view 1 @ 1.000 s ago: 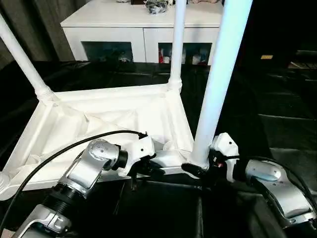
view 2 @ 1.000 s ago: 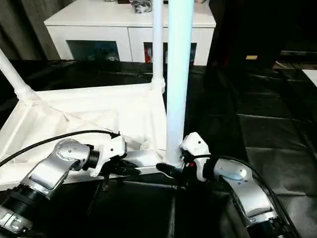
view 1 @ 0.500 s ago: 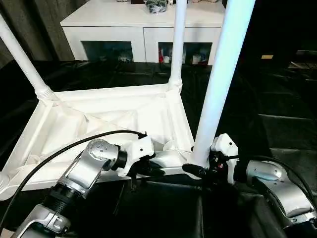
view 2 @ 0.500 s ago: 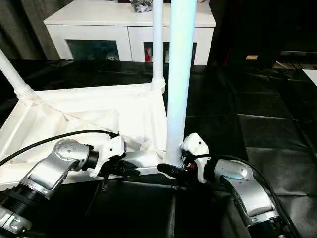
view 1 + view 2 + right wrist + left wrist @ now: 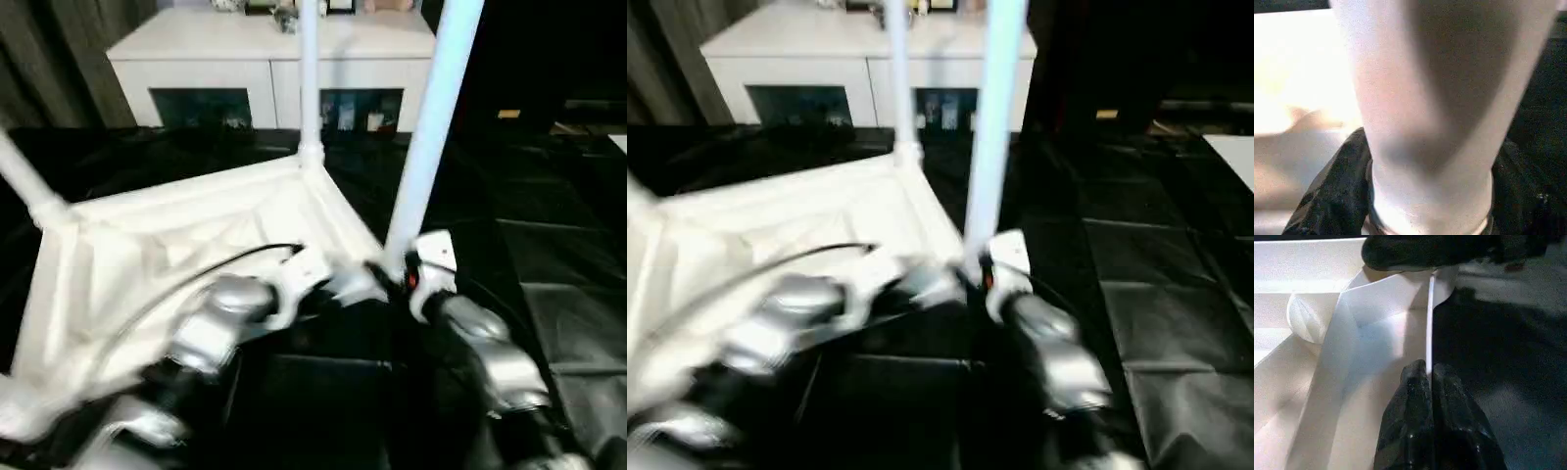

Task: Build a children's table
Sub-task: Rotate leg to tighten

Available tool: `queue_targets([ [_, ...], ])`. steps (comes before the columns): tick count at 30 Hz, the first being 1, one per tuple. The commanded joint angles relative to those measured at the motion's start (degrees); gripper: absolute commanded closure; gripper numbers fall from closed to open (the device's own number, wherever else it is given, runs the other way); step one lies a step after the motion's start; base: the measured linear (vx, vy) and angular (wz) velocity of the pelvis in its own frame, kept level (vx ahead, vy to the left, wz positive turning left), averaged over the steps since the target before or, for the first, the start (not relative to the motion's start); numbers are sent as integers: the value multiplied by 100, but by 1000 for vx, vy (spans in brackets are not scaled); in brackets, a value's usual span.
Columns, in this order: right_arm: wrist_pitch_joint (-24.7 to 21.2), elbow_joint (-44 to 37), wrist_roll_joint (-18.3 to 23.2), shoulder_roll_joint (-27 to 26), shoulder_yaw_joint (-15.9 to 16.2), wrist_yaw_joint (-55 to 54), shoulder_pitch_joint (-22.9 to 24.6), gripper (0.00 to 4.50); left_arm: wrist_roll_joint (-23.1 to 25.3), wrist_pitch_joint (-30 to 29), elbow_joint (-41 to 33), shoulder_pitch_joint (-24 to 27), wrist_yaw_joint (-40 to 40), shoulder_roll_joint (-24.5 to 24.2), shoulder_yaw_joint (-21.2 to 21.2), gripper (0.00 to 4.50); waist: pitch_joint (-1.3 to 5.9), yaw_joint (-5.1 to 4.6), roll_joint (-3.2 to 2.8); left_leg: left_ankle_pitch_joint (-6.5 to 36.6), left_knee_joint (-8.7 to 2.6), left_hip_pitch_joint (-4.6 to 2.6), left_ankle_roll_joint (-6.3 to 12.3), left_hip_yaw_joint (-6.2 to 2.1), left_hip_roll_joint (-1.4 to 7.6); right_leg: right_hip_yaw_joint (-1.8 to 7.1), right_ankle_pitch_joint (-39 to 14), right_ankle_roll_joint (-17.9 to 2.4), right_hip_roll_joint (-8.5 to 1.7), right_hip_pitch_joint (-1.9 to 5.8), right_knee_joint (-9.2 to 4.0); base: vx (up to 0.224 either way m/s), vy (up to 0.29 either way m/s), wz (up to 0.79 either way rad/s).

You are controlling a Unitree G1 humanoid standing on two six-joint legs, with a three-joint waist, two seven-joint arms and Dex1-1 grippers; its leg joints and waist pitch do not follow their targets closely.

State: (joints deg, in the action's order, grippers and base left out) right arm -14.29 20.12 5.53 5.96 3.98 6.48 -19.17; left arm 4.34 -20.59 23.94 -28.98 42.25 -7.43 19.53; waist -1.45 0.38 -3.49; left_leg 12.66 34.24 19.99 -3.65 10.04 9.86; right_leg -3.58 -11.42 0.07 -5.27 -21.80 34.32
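The tabletop (image 5: 186,235) lies underside up on a black floor (image 5: 568,264), its near right corner between the two grippers. Three legs stand in corner sockets: a near leg (image 5: 431,127) at that corner, a far leg (image 5: 309,78) at the back corner, and a third leg (image 5: 24,181) slanting off at the left.

The right gripper (image 5: 1425,196) is at the base of the near leg. In its wrist view the leg fills the space between the two black fingers (image 5: 1332,191), one on each side and against the tube, so it is clasping the leg just above the socket.

The left gripper (image 5: 1430,377) is pinched on the thin upright rim of the tabletop; its wrist view shows the two fingers pressed together with the white edge running straight between them. That view also shows a rounded socket (image 5: 1308,323) inside the tray and the dark right gripper across the corner beyond.

In the head views both silver forearms reach forward and inward, the left arm (image 5: 220,318) from the lower left, the right arm (image 5: 480,343) from the lower right, meeting at the corner. A black cable (image 5: 245,259) arcs over the left arm. A white cabinet (image 5: 265,69) stands behind.
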Motion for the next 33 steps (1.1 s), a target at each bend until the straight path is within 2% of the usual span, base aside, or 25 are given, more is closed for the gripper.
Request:
queue_targets([
  [1, -79, 653, -166, -315, -116, -708, -106, 175, -60, -56, 485, 40, -926, 442, -213, 450, 216, -2, 94, 1069, -461, 28, 114, -91, 245, 253, -1383, -1217, -310, 195, -470, 0, 0, 0],
  [2, -10, 858, -192, -518, -135, -942, -257, 175, 17, 25, 653, -20, -1174, 623, -191, 450, 228, -8, 90, 1017, -457, 23, 151, -90, 238, 251, -1331, -1228, -306, 186, -475, 0, 0, 0],
  [3, 104, 1107, -254, -671, -77, -1012, -443, 175, 10, 67, 767, -74, -1362, 831, -238, 450, 233, -5, 92, 967, -459, 34, 173, -100, 239, 243, -1259, -1237, -307, 208, -465, 0, 0, 0],
  [5, 183, 1267, -289, -758, -32, -1014, -572, 175, 10, 108, 825, -115, -1445, 942, -255, 450, 234, 3, 100, 962, -442, 50, 334, -88, 223, 235, -1293, -1206, -317, 220, -480, 0, 0, 0],
  [6, 365, 1338, -175, -897, -88, -915, -684, 141, 42, 163, 866, -168, -1533, 1035, -247, 450, 236, 10, 93, 952, -439, 54, 375, -88, 221, 234, -1329, -1177, -320, 224, -484, 0, 0, 0],
  [8, 463, 1249, -169, -912, -91, -864, -696, 106, 113, 163, 808, -176, -1473, 971, -195, 450, 244, 20, 115, 887, -437, 68, 472, -87, 227, 228, -1357, -1118, -322, 224, -492, 0, 0, 0],
  [10, 510, 1202, -223, -889, -52, -849, -698, 99, 154, 171, 769, -177, -1414, 911, -159, 450, 247, 15, 92, 852, -445, 86, 518, -97, 235, 220, -1332, -1091, -317, 221, -476, 0, 0, 0],
  [11, 576, 1088, -255, -846, -66, -860, -652, 70, 151, 246, 718, -154, -1295, 803, -156, 450, 246, 9, 97, 862, -454, 95, 521, -106, 239, 215, -1342, -1081, -322, 226, -475, 0, 0, 0],
  [15, 748, 793, -340, -620, -120, -771, -563, 63, 209, 333, 461, -42, -863, 428, -71, 450, 249, -31, 85, 946, -466, 104, 495, -109, 251, 217, -1323, -1059, -315, 222, -474, 0, 0, 0],
  [17, 769, 537, -199, -443, -261, -491, -477, 24, 174, 291, 198, 98, -485, 140, -48, 450, 258, -43, 82, 842, -452, 112, 539, -97, 243, 222, -1167, -1130, -321, 228, -460, 0, 0, 0],
  [20, 699, 25, -127, -52, -141, 203, -267, 24, 69, 470, -106, 265, 149, -278, 20, 450, 262, -13, 68, 684, -435, 108, 652, -96, 263, 221, -968, -1148, -318, 232, -443, 0, 0, 0],
  [22, 550, -460, 85, 296, 13, 957, -41, 24, -52, 354, -273, 338, 506, -570, -23, 450, 269, 12, 57, 633, -428, 91, 724, -90, 276, 218, -698, -1247, -292, 231, -399, 0, 0, 0],
  [23, 483, -793, 145, 679, 249, 1609, 158, 24, -169, 612, -361, 387, 1001, -860, 63, 450, 269, 36, 43, 598, -423, 86, 751, -88, 280, 222, -570, -1289, -291, 225, -386, 0, 0, 0],
  [24, 484, -847, 131, 780, 320, 1753, 202, 24, -205, 626, -391, 402, 1112, -918, 75, 450, 278, 40, 43, 543, -420, 94, 772, -98, 286, 219, -448, -1301, -291, 238, -369, 0, 0, 0],
  [25, 532, -1058, 53, 1216, 612, 2366, 396, 24, -391, 759, -565, 480, 1661, -1186, 139, 450, 276, 39, 10, 450, -420, 90, 785, -108, 298, 211, -228, -1380, -288, 227, -340, 0, 0, 0],
  [26, 457, -1197, 175, 1406, 705, 2749, 513, 24, -512, 701, -697, 516, 1948, -1320, 154, 450, 287, 42, 29, 422, -401, 84, 835, -100, 302, 214, -40, -1424, -283, 236, -321, 0, 0, 0],
  [28, 376, -1364, 337, 1562, 760, 3101, 622, 24, -594, 555, -824, 538, 2122, -1420, 142, 450, 295, 39, 25, 309, -385, 75, 913, -94, 307, 222, 273, -1568, -285, 232, -284, 0, 0, 0],
  [30, -20, -1732, 889, 1752, 676, 3671, 804, 24, -689, 395, -964, 521, 2346, -1565, 97, 450, 313, 45, 31, 160, -353, 70, 994, -90, 305, 228, 566, -1721, -293, 234, -255, 0, 0, 0],
  [31, -99, -1846, 1004, 1865, 682, 3877, 853, 24, -747, 350, -995, 504, 2448, -1603, 77, 450, 310, 81, 53, 66, -337, 89, 1080, -96, 322, 231, 713, -1773, -298, 232, -230, 0, 0, 0],
  [33, -155, -1905, 1057, 1967, 700, 4043, 878, 24, -788, 337, -1017, 488, 2565, -1647, 94, 450, 282, 107, 56, 201, -347, 94, 1081, -85, 322, 224, 477, -1786, -301, 212, -248, 0, 0, 0],
])
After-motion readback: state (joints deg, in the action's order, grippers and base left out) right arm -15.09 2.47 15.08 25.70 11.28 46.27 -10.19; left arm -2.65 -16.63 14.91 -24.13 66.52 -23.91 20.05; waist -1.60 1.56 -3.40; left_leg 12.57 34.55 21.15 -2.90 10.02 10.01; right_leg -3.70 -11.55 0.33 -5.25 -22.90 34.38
